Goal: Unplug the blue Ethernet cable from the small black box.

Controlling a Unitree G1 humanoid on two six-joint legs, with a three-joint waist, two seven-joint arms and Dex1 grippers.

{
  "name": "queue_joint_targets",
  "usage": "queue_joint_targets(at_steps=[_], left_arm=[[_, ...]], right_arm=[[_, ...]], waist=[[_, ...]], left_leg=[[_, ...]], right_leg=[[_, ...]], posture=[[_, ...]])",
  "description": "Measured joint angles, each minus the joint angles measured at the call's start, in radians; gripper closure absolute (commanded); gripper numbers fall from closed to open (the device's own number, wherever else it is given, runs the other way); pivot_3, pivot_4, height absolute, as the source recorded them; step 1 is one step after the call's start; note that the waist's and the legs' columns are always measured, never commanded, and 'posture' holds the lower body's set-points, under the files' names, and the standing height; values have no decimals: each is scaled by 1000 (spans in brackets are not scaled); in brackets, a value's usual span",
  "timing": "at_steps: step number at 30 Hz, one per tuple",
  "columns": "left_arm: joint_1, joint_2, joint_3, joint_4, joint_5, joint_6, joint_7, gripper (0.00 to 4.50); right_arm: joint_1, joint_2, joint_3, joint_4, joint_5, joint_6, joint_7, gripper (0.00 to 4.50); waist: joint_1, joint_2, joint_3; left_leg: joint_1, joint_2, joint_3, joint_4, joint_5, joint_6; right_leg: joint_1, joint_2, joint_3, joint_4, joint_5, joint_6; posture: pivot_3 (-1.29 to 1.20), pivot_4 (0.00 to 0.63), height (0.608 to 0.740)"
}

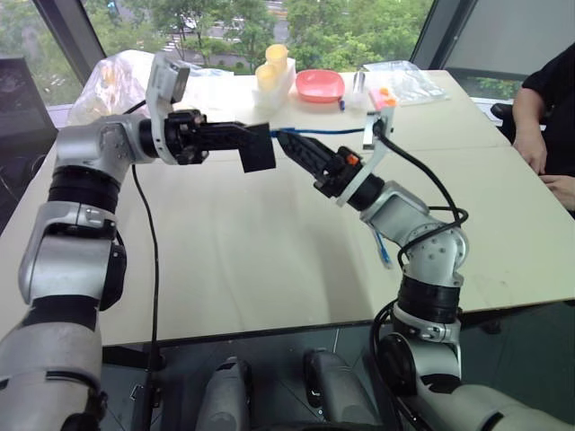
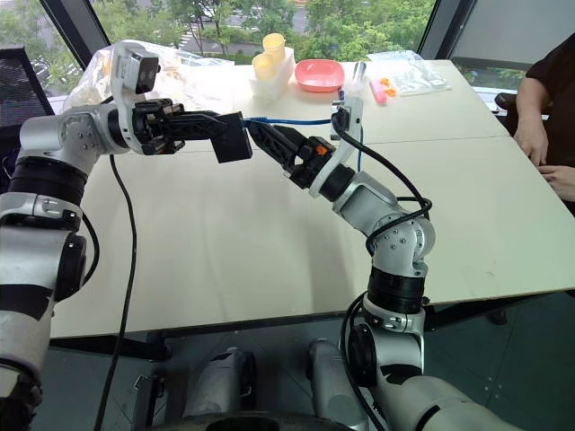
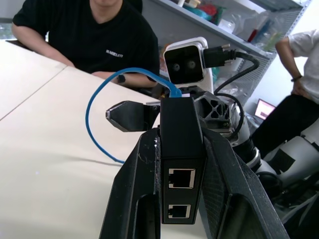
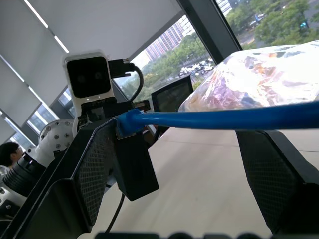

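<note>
Left hand [image 1: 256, 148] clamps small black box [image 3: 180, 149] | right hand [image 1: 289, 144] open astride blue Ethernet cable [image 4: 224, 118]

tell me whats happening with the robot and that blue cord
The left gripper holds the small black box up over the table, clamped between its fingers. The blue Ethernet cable is still plugged into the box. The right gripper has its fingers open on either side of the cable right by the box, not yet closed on it. So the unplugging has not happened yet. A person sits at the table's far right corner.
</note>
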Motion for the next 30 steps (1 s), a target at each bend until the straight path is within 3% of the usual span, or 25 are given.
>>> queue_joint_targets(at_steps=[18, 21, 26, 30], left_arm=[[0, -5, -11, 0, -13, 1, 0, 3932], [0, -8, -11, 0, -13, 1, 0, 3932], [0, -13, -10, 4, -13, 4, 1, 3932], [0, -14, -8, 10, -14, 17, -2, 3932]], right_arm=[[6, -12, 33, 6, 77, -51, -18, 589], [7, -3, 34, 9, 97, -58, -24, 1376], [24, 8, 47, 9, 126, -66, -26, 3948], [30, 8, 56, 9, 130, -76, -26, 4068]], waist=[[0, 0, 0], [0, 0, 0], [0, 0, 0], [0, 0, 0]], left_leg=[[0, 0, 0, 0, 0, 0], [0, 0, 0, 0, 0, 0], [0, 0, 0, 0, 0, 0], [0, 0, 0, 0, 0, 0]], right_leg=[[0, 0, 0, 0, 0, 0], [0, 0, 0, 0, 0, 0], [0, 0, 0, 0, 0, 0], [0, 0, 0, 0, 0, 0]], posture=[[0, 150, 740], [0, 150, 740], [0, 150, 740], [0, 150, 740]])
